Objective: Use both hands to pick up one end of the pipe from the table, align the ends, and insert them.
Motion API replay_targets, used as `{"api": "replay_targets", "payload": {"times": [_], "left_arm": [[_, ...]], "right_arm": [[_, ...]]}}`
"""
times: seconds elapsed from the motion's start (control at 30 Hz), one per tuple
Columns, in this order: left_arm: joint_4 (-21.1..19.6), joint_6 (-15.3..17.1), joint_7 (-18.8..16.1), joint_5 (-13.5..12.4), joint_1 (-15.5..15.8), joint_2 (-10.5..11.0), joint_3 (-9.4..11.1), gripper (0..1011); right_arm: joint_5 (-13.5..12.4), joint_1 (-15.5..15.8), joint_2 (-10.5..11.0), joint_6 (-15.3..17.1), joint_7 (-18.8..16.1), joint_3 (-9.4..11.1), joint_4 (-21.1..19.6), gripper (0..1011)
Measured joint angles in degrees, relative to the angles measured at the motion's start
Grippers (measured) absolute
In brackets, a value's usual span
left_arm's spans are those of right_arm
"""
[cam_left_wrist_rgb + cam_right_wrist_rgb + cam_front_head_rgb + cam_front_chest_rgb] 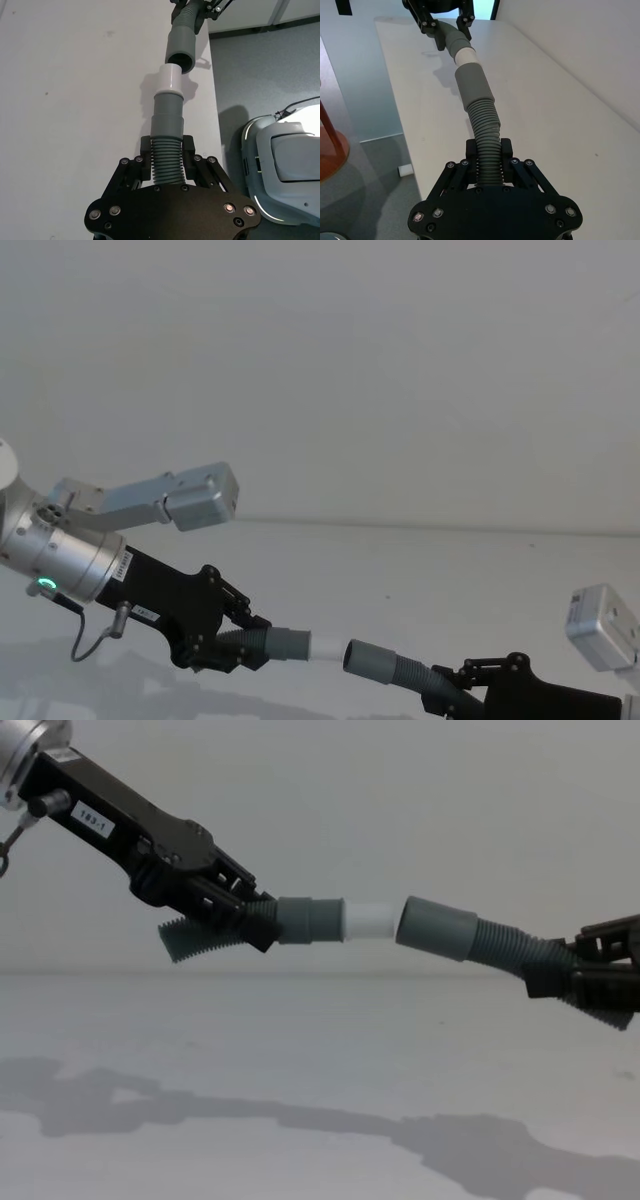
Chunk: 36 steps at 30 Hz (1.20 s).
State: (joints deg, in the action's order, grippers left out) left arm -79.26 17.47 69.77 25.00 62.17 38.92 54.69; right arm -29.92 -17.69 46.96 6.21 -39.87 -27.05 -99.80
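Note:
Both pipe pieces hang in the air above the white table (300,1050). My left gripper (235,917) is shut on the corrugated part of one piece, whose grey cuff (305,920) ends in a white tip (370,920). My right gripper (572,975) is shut on the other piece, whose wide grey socket cuff (437,928) points at the tip. The tip's end sits right at the socket's mouth, and the socket piece slants slightly upward toward it. The same meeting shows in the left wrist view, white tip (167,80) against socket (181,47), and in the head view near the socket (370,658).
The table's long edge (212,100) runs close beside the pipes, with grey floor beyond it. A white machine base (280,160) stands on that floor. A brown round object (330,150) is off the table's other side. A pale wall rises behind.

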Motion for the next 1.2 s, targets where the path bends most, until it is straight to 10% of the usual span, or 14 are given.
{"api": "replay_targets", "payload": {"times": [1.2], "left_arm": [[-0.69, -0.32, -1.22, 1.20, 0.77, 0.13, 1.39, 329]], "right_arm": [[-0.42, -0.24, 0.19, 0.85, 0.22, -0.55, -0.12, 251]]}}
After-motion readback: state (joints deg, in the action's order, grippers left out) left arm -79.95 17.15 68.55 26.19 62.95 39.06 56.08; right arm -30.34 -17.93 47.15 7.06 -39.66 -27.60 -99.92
